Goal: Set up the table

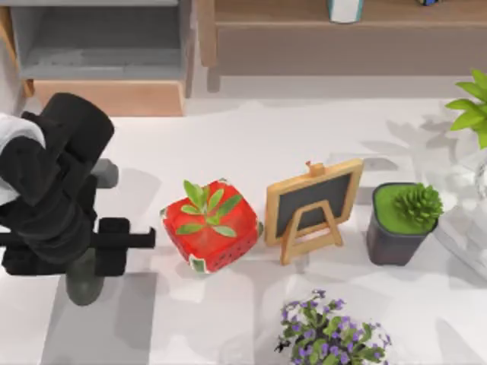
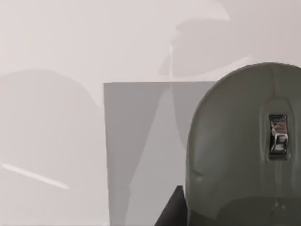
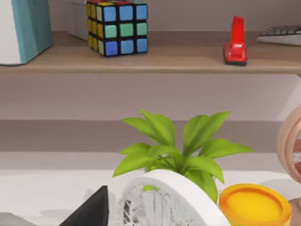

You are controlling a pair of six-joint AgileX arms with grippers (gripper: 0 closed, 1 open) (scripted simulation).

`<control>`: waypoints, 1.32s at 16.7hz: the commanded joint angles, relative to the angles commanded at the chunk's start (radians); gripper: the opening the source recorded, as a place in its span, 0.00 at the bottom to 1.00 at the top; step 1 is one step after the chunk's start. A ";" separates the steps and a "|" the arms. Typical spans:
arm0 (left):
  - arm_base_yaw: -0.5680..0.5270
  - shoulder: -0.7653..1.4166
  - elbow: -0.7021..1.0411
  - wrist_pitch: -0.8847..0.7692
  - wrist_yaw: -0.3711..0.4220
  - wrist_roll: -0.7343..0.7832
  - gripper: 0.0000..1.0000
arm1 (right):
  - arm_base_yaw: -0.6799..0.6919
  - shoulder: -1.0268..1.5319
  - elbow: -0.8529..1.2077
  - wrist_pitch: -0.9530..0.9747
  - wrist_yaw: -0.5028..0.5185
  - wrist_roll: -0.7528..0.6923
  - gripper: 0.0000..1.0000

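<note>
Now left pincer (image 1: 84,262) grips grey mouse (image 2: 244,146) above table (image 1: 228,319).

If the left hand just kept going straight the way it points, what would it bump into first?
Probably the grey pad: the left wrist view looks down on it, lying on the white table below the held computer mouse. How much gap remains is unclear.
</note>
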 joint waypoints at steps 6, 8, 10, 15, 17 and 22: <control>-0.070 -0.010 -0.126 0.054 0.009 -0.069 0.00 | 0.000 0.000 0.000 0.000 0.000 0.000 1.00; -0.070 -0.010 -0.126 0.054 0.009 -0.069 0.00 | 0.000 0.000 0.000 0.000 0.000 0.000 1.00; -0.066 -0.007 -0.125 0.052 0.008 -0.067 0.00 | 0.000 0.000 0.000 0.000 0.000 0.000 1.00; -0.065 -0.017 -0.115 0.055 0.008 -0.066 0.00 | 0.000 0.000 0.000 0.000 0.000 0.000 1.00; -0.065 -0.024 -0.109 0.059 0.007 -0.066 0.00 | 0.000 0.000 0.000 0.000 0.000 0.000 1.00; -0.065 -0.043 -0.091 0.071 0.006 -0.065 0.00 | 0.000 0.000 0.000 0.000 0.000 0.000 1.00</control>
